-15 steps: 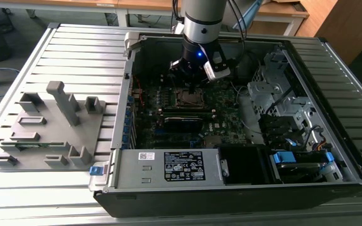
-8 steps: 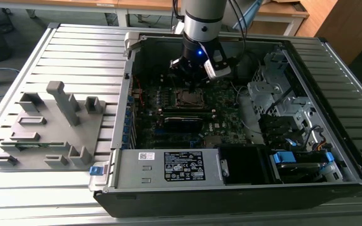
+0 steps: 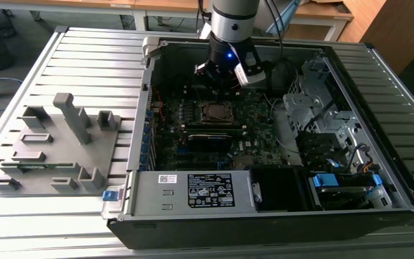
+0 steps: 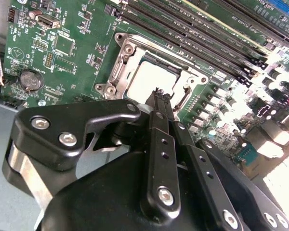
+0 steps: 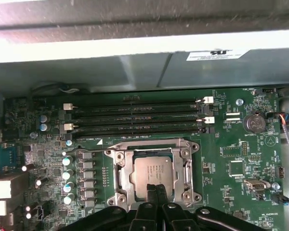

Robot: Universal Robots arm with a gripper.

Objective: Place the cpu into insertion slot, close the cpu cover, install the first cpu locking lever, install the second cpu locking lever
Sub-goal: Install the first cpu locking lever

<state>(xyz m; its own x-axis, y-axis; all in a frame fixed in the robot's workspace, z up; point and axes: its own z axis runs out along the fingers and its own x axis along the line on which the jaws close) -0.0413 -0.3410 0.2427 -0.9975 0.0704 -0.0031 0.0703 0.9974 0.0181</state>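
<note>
Claw [image 5: 154, 188] fingers are pressed together and hold nothing. In both wrist views the tips hang just over one edge of the cpu [image 5: 154, 171]. I cannot tell if they touch it.

The cpu lies flat inside the insertion slot [image 3: 201, 112], with its grey top facing up. The cpu cover [image 5: 123, 175] is down, and its shiny frame goes all around the chip.

The slot sits on the green circuit board [image 5: 231, 154]. Long black memory slots [image 5: 135, 118] run just beside it. A round coin battery [image 5: 254, 122] sits near one corner of the board.

In the exterior view, the arm reaches down into the open computer case [image 3: 379, 81]. A grey power supply box [image 3: 192, 191] fills the near side. A grey parts tray [image 3: 56, 145] lies to the exterior view's left of the case.
</note>
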